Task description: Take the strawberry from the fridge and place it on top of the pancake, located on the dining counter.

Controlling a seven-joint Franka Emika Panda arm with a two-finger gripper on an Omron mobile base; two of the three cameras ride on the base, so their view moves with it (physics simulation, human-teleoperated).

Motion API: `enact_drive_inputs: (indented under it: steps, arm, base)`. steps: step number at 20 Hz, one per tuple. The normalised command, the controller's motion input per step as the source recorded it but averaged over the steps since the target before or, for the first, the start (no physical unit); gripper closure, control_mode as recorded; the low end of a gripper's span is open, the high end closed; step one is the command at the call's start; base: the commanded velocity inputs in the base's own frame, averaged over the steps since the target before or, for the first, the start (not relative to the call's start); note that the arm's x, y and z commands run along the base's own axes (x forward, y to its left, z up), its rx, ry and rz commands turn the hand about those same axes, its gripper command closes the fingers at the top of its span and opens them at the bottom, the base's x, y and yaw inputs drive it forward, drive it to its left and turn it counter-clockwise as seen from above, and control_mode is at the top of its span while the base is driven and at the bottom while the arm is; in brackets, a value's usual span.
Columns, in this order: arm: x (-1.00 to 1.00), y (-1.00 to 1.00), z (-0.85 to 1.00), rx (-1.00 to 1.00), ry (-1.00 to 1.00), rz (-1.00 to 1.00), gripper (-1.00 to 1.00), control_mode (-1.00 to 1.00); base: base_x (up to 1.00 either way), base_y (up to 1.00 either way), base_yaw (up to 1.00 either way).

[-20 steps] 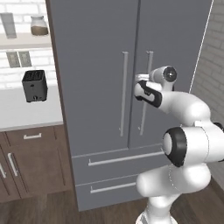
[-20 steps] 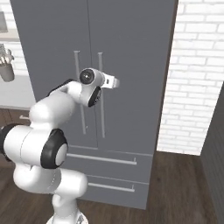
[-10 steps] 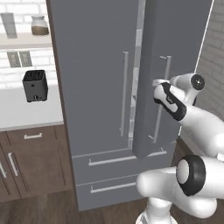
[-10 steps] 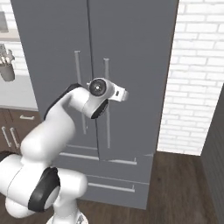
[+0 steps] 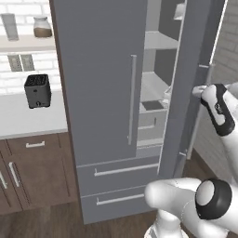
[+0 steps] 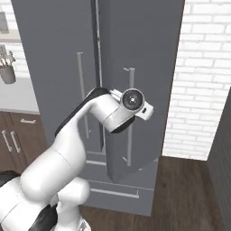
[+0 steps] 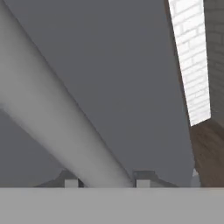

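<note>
Pincer (image 7: 104, 183) clamped around fridge (image 5: 102, 116) handle (image 7: 52, 113), right door ajar, black toaster (image 5: 37, 90) aside.

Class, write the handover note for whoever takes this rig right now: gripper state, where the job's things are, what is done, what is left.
Gripper: shut on the right door handle, the bar between its fingertips.
Fridge: right door swung partly open, left door closed; pale shelves show through the gap.
Strawberry, pancake, dining counter: not seen from here.
Done: door partly opened.
Left: open wider, release the handle, find and take the strawberry, carry it to the pancake.
</note>
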Motion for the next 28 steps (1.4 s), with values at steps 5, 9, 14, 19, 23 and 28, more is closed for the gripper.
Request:
enact_drive_inputs:
  steps: [5, 9, 14, 19, 23, 28]
  arm:
    - [-0.93, -0.32, 0.2, 0.12, 0.15, -0.02, -1.0, -1.0]
    - [-1.0, 0.65, 0.08, -0.09, -0.02, -0.01, -1.0, -1.0]
    - [-0.75, 1.0, 0.17, -0.57, 0.03, 0.02, -1.0, -1.0]
    - [-0.02, 1.0, 0.0, -0.87, 0.28, 0.04, -1.0, -1.0]
    - [0.4, 0.38, 0.02, -0.77, 0.24, 0.16, -1.0, -1.0]
    - [0.69, -0.02, 0.16, -0.46, 0.4, 0.06, -1.0, -1.0]
  base:
    - [0.0, 0.0, 0.0]
    - [0.0, 0.0, 0.0]
    - [0.0, 0.0, 0.0]
    - [0.0, 0.0, 0.0]
    - [0.0, 0.0, 0.0]
    - [0.0, 0.0, 0.0]
